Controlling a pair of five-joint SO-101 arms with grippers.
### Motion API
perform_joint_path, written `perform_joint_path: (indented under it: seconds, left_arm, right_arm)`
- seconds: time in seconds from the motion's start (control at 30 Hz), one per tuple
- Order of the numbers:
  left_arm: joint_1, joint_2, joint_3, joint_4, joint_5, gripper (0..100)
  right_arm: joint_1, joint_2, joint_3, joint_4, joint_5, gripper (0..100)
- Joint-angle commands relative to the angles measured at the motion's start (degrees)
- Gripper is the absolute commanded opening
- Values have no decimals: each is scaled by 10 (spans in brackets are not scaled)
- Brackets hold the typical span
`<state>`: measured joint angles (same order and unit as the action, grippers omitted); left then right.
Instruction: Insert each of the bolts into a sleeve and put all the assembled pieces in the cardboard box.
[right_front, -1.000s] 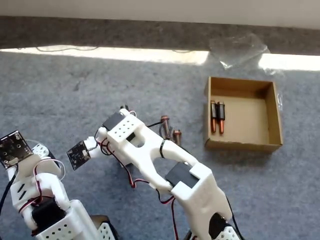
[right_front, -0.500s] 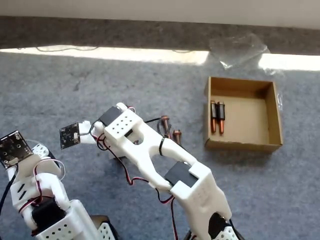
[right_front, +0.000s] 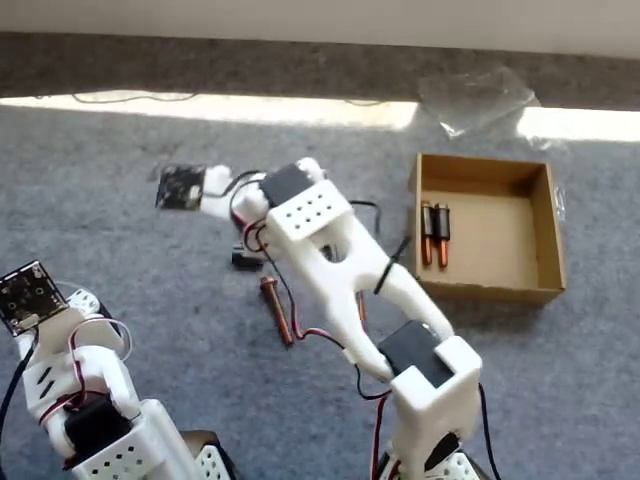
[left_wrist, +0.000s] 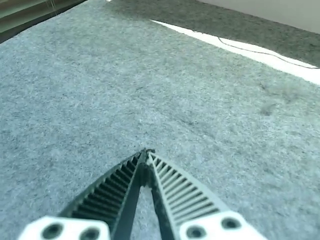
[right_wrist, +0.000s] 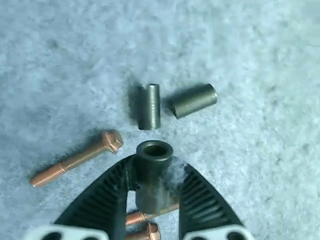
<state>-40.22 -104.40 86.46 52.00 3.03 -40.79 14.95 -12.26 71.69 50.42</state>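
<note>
Dark grey metal sleeve (right_wrist: 154, 175) pinched upright between right jaws. Beyond jaw tips: two loose sleeves (right_wrist: 150, 106); copper hex-head bolt (right_wrist: 75, 159) beside; more bolts (right_wrist: 145, 231) beneath. Left jaws pressed together, empty. Brown cardboard box (right_front: 485, 292), well apart, holds two assembled pieces (right_front: 434, 234); apparently three pairs left.

The cardboard box (right_front: 480, 291) lies open, with two copper-and-dark assembled pieces (right_front: 434, 234) side by side inside. Well apart from the box a copper bolt (right_front: 276, 308) lies flat. Two dark sleeves (right_wrist: 150, 106) lie on their sides, and a third sleeve (right_wrist: 153, 175) stands upright, clamped in the right tool (right_wrist: 156, 169).
</note>
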Motion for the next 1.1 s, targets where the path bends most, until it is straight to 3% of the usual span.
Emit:
perform_joint_path:
  seconds: [0.0, 0.37, 0.7, 1.07]
  left_arm:
    - [39, -3, -4, 2, -1, 6]
    - [96, -3, 15, 3, -2, 6]
    - [96, -3, 27, 2, -2, 6]
    - [96, -3, 27, 3, -2, 6]
  right_arm:
    - [42, -54, -31, 6, -40, 4]
    - [135, -52, -27, 3, -242, 4]
    - [203, -15, -25, 4, -323, 4]
    - [240, 117, -57, 0, -349, 4]
